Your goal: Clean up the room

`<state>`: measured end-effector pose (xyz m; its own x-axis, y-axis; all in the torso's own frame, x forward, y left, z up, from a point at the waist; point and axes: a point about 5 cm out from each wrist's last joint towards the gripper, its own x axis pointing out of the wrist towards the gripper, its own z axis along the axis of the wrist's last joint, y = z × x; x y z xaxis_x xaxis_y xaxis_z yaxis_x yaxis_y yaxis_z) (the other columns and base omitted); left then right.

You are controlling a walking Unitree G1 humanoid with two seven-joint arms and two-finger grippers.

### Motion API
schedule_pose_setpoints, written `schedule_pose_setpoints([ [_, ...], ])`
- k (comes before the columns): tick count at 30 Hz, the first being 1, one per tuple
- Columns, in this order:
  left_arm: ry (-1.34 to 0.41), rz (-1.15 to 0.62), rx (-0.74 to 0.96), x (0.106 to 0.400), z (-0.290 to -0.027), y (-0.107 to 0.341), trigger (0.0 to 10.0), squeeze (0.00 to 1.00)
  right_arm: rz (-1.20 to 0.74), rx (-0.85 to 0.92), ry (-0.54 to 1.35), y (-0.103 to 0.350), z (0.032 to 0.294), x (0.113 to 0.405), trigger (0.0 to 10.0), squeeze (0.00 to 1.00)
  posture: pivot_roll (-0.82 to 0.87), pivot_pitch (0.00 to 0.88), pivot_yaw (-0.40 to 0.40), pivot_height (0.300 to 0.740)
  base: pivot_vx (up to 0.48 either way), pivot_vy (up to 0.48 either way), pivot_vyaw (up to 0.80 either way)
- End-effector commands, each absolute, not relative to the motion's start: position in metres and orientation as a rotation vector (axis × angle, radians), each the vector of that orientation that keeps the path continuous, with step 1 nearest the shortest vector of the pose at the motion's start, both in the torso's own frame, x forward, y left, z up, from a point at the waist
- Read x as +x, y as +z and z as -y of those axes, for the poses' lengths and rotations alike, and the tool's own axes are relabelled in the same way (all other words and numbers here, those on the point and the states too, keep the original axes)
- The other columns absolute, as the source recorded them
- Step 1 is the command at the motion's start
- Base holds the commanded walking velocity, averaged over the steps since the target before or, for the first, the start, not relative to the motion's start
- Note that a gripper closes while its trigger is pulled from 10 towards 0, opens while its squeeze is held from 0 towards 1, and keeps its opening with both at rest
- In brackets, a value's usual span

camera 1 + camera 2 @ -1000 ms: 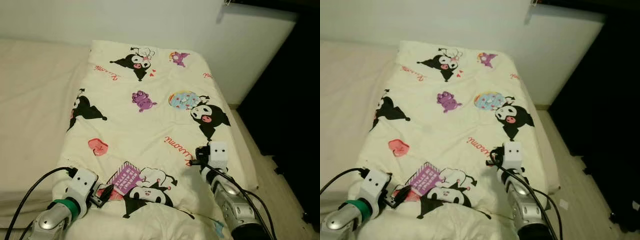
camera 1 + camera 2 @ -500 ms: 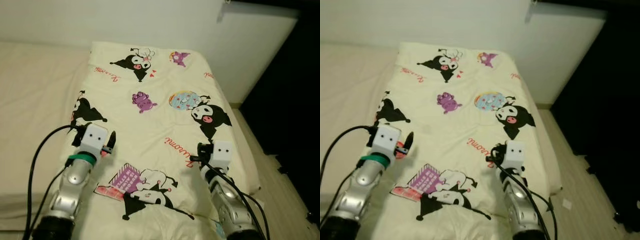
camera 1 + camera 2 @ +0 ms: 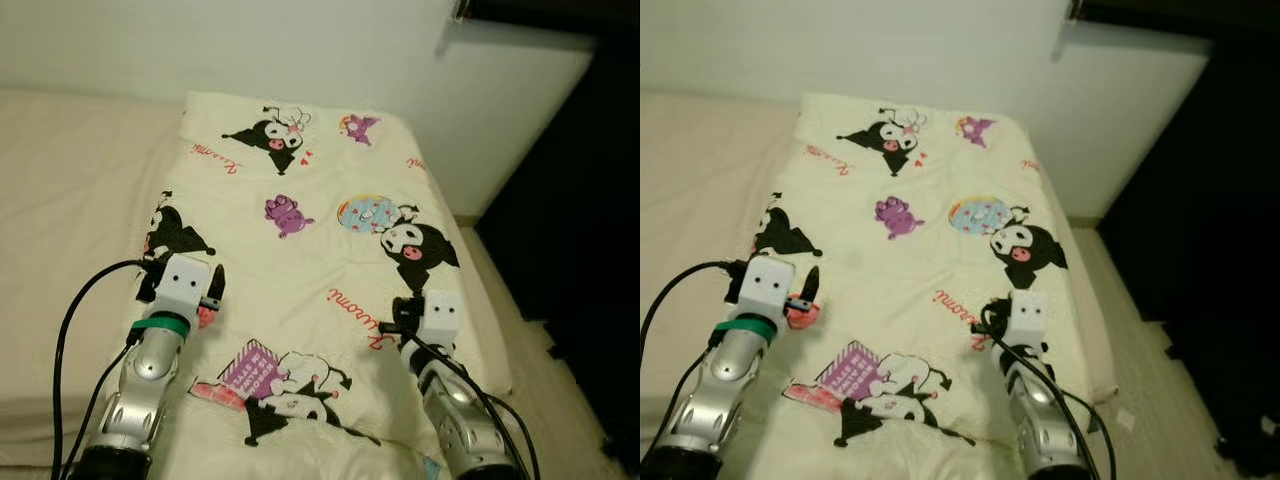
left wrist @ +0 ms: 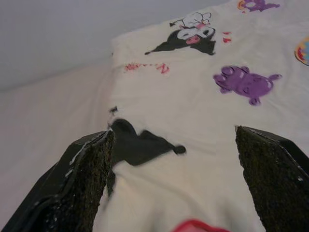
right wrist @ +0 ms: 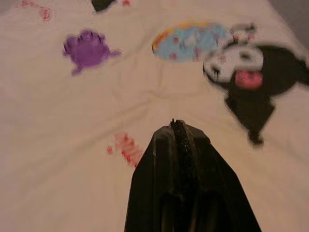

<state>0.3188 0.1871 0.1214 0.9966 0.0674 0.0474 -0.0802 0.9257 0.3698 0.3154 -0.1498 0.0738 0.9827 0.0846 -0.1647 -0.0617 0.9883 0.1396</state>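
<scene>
Now left end effector (image 4: 174,183) open, blanket (image 3: 310,260) spread

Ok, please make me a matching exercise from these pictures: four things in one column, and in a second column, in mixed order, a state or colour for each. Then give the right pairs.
Things:
1. left gripper
2. right gripper
3. blanket
4. small monster print

States or colours:
A. purple
B. fingers wide apart
C. cream, spread flat on the bed
D. fingers pressed together

Pairs: 1-B, 2-D, 3-C, 4-A
</scene>
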Motion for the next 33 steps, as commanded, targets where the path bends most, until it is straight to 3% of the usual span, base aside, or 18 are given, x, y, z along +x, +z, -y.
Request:
schedule_pose_setpoints([
  [1, 0.077, 0.019, 0.368, 0.321, -0.185, 0.121, 10.0, 0.0, -0.178, 0.137, 0.041, 0.075, 0.158, 0.319, 10.0, 0.0, 0.12, 0.0, -0.102, 0.675, 0.0, 0.0, 0.0],
  [4, 0.093, -0.022, 0.274, 0.323, -0.188, 0.116, 10.0, 0.0, -0.168, 0.102, 0.066, 0.082, 0.157, 0.327, 10.0, 0.0, 0.08, 0.0, -0.083, 0.69, 0.0, 0.0, 0.0],
  [17, 0.057, -0.011, 0.31, 0.324, -0.185, 0.118, 10.0, 0.0, -0.16, 0.118, 0.091, 0.077, 0.152, 0.318, 10.0, 0.0, 0.14, 0.0, -0.066, 0.74, 0.0, 0.0, 0.0],
  [33, 0.071, -0.075, 0.25, 0.318, -0.188, 0.103, 10.0, 0.0, -0.172, 0.156, 0.013, 0.075, 0.16, 0.316, 10.0, 0.0, 0.08, 0.0, -0.056, 0.74, 0.0, 0.0, 0.0],
])
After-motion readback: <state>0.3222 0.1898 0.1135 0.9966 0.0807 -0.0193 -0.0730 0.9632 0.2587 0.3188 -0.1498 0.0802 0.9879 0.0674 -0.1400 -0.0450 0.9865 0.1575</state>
